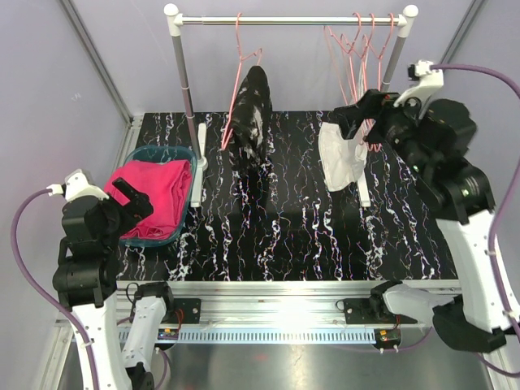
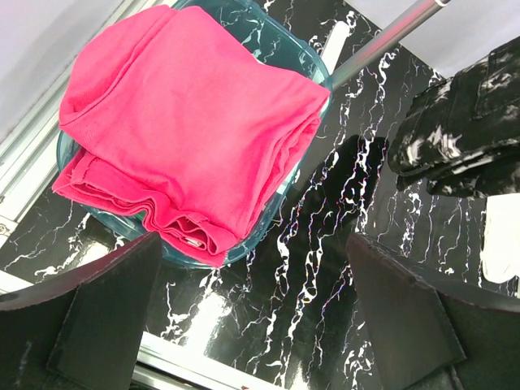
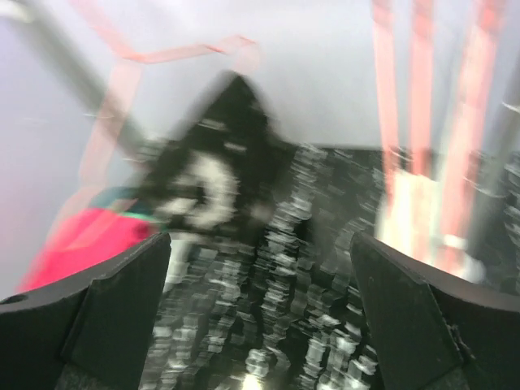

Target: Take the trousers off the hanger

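Trousers [image 1: 252, 114], black with white speckles, hang folded on hanger [image 1: 240, 45].

The magenta trousers [image 2: 187, 122] lie folded just ahead of the left gripper [image 2: 256, 244], the black white-speckled trousers [image 1: 252, 110] hang draped on a pink hanger [image 1: 244, 61] well to the left of the right gripper [image 1: 345, 122], and the pale trousers [image 1: 341, 158] are bunched just beneath it.

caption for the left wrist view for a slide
Open left fingers above folded pink trousers in a teal basket, black speckled trousers beyond.
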Motion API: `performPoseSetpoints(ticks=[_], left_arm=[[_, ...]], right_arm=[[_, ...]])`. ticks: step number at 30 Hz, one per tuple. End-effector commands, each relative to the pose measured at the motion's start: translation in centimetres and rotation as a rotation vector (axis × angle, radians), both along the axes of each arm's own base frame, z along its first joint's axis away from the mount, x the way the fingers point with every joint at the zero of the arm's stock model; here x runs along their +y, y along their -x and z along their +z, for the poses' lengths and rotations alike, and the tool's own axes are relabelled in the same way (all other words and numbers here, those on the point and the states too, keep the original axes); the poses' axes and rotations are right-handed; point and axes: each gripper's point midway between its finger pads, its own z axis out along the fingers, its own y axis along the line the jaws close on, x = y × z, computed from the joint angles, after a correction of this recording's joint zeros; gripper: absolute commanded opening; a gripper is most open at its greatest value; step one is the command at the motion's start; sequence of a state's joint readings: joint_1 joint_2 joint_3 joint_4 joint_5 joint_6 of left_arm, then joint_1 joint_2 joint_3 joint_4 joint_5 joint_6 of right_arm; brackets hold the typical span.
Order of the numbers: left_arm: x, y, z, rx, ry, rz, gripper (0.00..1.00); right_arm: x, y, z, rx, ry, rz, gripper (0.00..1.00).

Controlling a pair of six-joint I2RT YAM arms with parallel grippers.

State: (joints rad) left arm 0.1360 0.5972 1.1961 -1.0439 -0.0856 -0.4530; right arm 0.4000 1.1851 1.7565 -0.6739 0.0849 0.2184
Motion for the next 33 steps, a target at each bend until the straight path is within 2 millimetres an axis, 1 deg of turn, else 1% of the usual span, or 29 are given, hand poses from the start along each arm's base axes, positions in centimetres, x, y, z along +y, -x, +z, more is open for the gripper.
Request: performPoseSetpoints(ticks=[1,2,3,4,5,6,7,8,9,10,11,12,13,14,15,16,17,18,19,20,22,23,24,25,26,29,30,31,33], left_arm=[[-0.9,-0.8,1.5,-0.059,0.012,-0.050,0.99],[-1.0,-0.8,1.5,-0.058,0.017,-0.057,0.99],[-1.2,-0.9,1.4,-0.058,0.024,-0.065,0.99],[-1.4,-1.0,1.4,-0.058,0.029,-0.076,0.99],[-1.9,-1.0,1.4,-0.057,0.040,-0.100,0.99],[-1.9,-1.0,1.4,-0.057,0.041,-0.105,0.99],[-2.2,-1.0,1.4,-0.056,0.048,-0.118,0.99],[-2.3,-1.0,1.3,-0.056,0.050,-0.124,0.99],[-2.4,-1.0,1.3,-0.061,0.048,-0.130,0.99],[-2.5,-1.0,1.1,-0.059,0.051,-0.137,0.99],[-2.5,-1.1,0.7,-0.051,0.053,-0.137,0.99],[-2.5,-1.2,0.3,-0.045,0.055,-0.135,0.99],[-2.6,-1.2,0.0,-0.041,0.059,-0.140,0.99],[-2.7,-1.3,-0.7,-0.025,0.066,-0.143,0.99],[-2.7,-1.4,-1.1,-0.016,0.068,-0.147,0.99],[-2.8,-1.4,-1.2,-0.017,0.071,-0.155,0.99],[-2.8,-1.5,-2.1,0.005,0.071,-0.156,0.99],[-2.8,-1.7,-2.5,0.015,0.070,-0.158,0.99],[-2.8,-1.8,-2.8,0.027,0.072,-0.158,0.99],[-2.8,-1.8,-3.2,0.040,0.068,-0.161,0.99],[-2.9,-1.8,-3.8,0.058,0.070,-0.171,0.99],[-2.8,-1.8,-4.0,0.062,0.066,-0.171,0.99],[-2.9,-1.8,-4.3,0.068,0.068,-0.174,0.99],[-2.8,-1.9,-4.4,0.068,0.065,-0.169,0.99],[-2.8,-1.8,-4.5,0.065,0.065,-0.168,0.99],[-2.9,-1.9,-4.9,0.070,0.071,-0.176,0.99],[-3.0,-2.0,-4.9,0.072,0.073,-0.182,0.99],[-3.1,-2.0,-5.2,0.077,0.077,-0.187,0.99],[-3.3,-2.1,-5.4,0.082,0.083,-0.195,0.99]], right_arm=[[4.9,3.8,4.3,-0.112,-0.180,0.318,1.00],[6.2,3.7,5.0,-0.121,-0.218,0.381,0.99],[7.2,3.8,5.1,-0.103,-0.250,0.435,0.99],[8.8,4.5,5.2,-0.055,-0.307,0.528,1.00],[10.0,3.1,4.4,-0.011,-0.326,0.544,0.99],[10.9,3.1,5.0,-0.012,-0.342,0.565,0.99],[11.5,2.3,4.8,-0.014,-0.332,0.543,0.99],[12.5,0.5,3.5,0.020,-0.316,0.513,0.99],[12.8,0.1,4.0,0.015,-0.306,0.488,0.99],[13.4,-0.8,3.7,0.024,-0.301,0.439,0.99],[13.6,-1.9,3.3,0.045,-0.305,0.375,0.99],[14.2,-3.3,2.5,0.079,-0.286,0.323,0.99],[14.5,-4.1,2.1,0.085,-0.278,0.250,0.99],[15.3,-5.2,1.4,0.107,-0.265,0.214,0.99],[15.4,-5.9,1.2,0.102,-0.256,0.168,0.99],[16.7,-5.6,1.0,0.104,-0.242,0.166,0.99],[17.7,-6.4,0.6,0.109,-0.227,0.150,1.00],[18.2,-6.8,0.5,0.107,-0.216,0.138,1.00],[19.3,-6.7,0.3,0.111,-0.205,0.147,0.99],[20.3,-7.5,-0.4,0.126,-0.188,0.137,0.99],[20.7,-8.4,-1.2,0.130,-0.153,0.082,0.98],[21.6,-8.8,-2.1,0.145,-0.124,0.067,0.97],[21.5,-9.5,-2.5,0.141,-0.109,0.020,0.97],[22.3,-10.3,-3.8,0.151,-0.085,0.010,0.96],[22.5,-10.4,-3.4,0.138,-0.097,0.005,0.95],[23.4,-11.6,-4.1,0.123,-0.110,-0.005,0.92],[23.4,-11.9,-4.0,0.114,-0.114,-0.017,0.92],[23.8,-12.5,-4.2,0.101,-0.112,-0.021,0.90],[23.6,-13.0,-4.1,0.077,-0.089,-0.041,0.86]])
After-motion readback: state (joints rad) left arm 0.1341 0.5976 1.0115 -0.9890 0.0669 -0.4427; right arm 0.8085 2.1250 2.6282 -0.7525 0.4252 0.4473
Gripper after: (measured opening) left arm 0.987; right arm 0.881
